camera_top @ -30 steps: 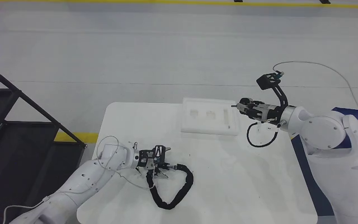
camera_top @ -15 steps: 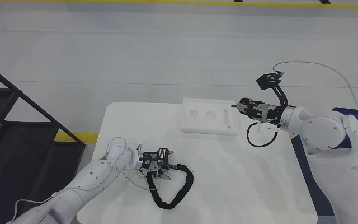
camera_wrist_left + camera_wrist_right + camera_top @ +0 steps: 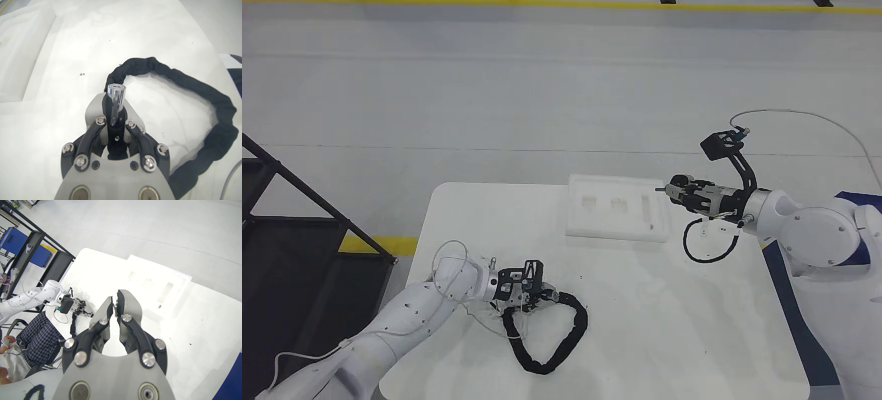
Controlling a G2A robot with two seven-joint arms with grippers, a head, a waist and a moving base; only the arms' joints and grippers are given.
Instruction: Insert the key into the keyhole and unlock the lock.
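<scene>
Over the last second the left claw shifted slightly, pinching the lock. The keyhole poked out past its tips, with the chain sleeve looping beyond on the counter. The right claw hadn't moved, still shut, pressed onto what looked like the key. Lock presented; I'd say insertion hadn't started.

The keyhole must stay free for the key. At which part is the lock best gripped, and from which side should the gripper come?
Grip the black neck just behind the chrome cylinder, coming from the rear, opposite the keyhole. The cylinder is round and smooth, probably slippery, and the slot sits on its end face. The left gripper holds it so.
</scene>
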